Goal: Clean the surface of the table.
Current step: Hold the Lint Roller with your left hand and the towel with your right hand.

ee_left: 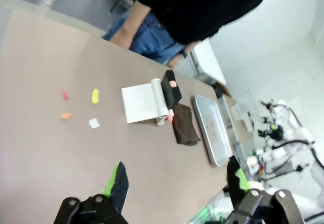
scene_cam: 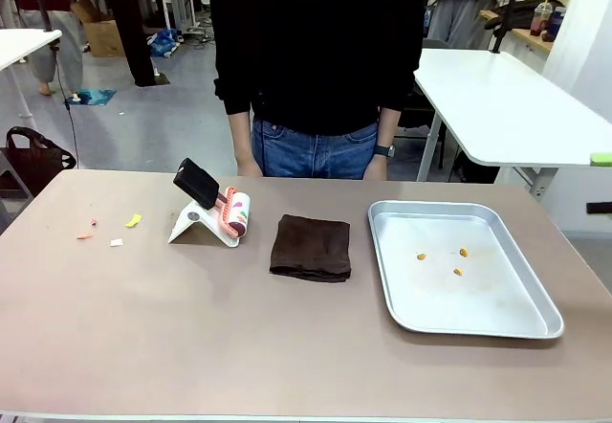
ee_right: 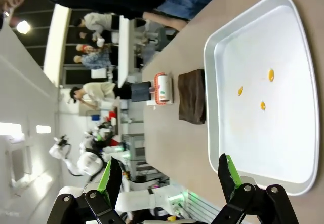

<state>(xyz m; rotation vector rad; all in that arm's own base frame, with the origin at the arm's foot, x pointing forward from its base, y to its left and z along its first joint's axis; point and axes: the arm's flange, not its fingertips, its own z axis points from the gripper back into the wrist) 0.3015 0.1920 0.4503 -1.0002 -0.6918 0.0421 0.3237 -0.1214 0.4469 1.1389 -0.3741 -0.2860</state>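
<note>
Left claw (ee_left: pixel 175 164) and right claw (ee_right: pixel 169 160) gape wide above the table (scene_cam: pixel 287 346).

Matte table (scene_cam: pixel 191 346), shiny metal tray (scene_cam: pixel 535 320)

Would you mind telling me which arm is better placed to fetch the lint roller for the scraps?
Left, most likely. The lint roller and the scraps lie on the left half of the table, ahead of the open left gripper; the open right gripper faces the tray at the right.
</note>
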